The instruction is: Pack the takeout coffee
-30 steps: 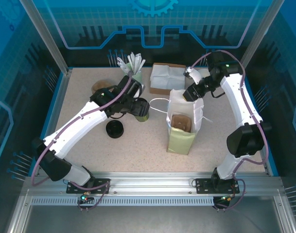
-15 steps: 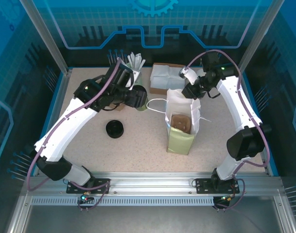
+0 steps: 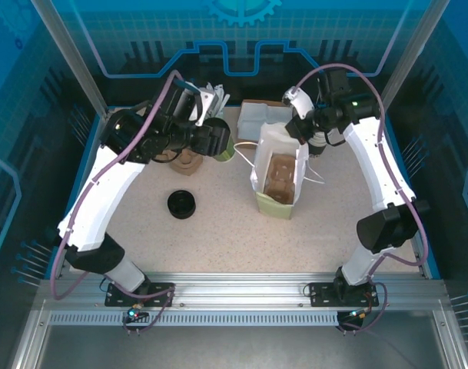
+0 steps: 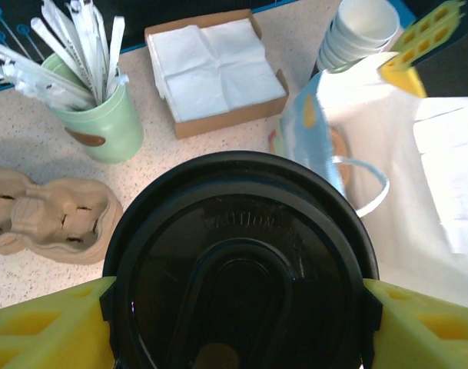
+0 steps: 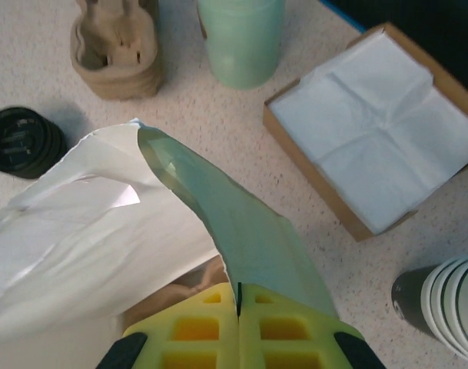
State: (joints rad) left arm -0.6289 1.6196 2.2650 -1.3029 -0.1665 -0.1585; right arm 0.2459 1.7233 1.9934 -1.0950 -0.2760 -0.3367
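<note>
1. Two grippers are engaged. The left gripper (image 4: 240,327) has its yellow fingers (image 4: 45,327) set wide apart, one on each side of the takeout coffee (image 4: 241,269), clamping it.
2. Takeout coffee, appearance: the left wrist view looks down on a round black plastic lid. The lid has a raised outer rim, embossed "CAUTION" lettering and an oval recessed panel. The lid hides the cup's sides in this view.
3. Takeout coffee, position: in the top view the cup (image 3: 223,147) is held in the left gripper (image 3: 217,143), left of the paper bag (image 3: 273,207) and apart from it. It is beside the mint-green cup of stirrers (image 4: 99,115).
4. The right gripper (image 5: 238,330) has its fingers pressed together, pinching the paper bag's (image 5: 80,231) upper edge.
5. The bag stands open at the top, with a brown cardboard carrier (image 3: 280,177) inside.
6. Other items on the table:
   - a second brown carrier (image 4: 49,219)
   - a box of white napkins (image 4: 214,69)
   - a stack of lidless cups (image 4: 356,31)
   - a loose black lid (image 3: 181,204)
</note>
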